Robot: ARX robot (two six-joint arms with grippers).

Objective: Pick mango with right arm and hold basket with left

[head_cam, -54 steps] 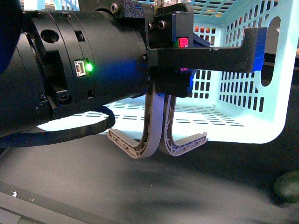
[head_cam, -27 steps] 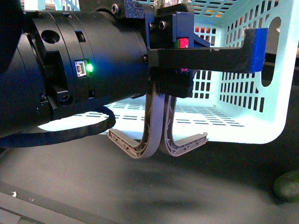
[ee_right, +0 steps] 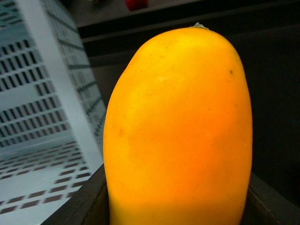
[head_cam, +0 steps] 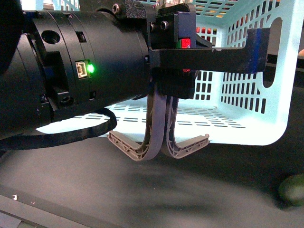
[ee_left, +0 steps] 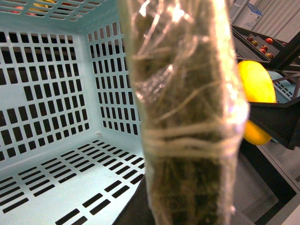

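While the left pincer sits over the basket's grey handles, mid-frame in the front view, I cannot tell whether it is clenched on them. The right pincer grasps the mango across its narrow sides, just outside the basket's wall, so the left arm is nearer the opening.

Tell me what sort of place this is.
Probably a mock fruit shop or a grocery test stand: there is a slotted shopping basket, a mango, and racks of small red fruit behind.
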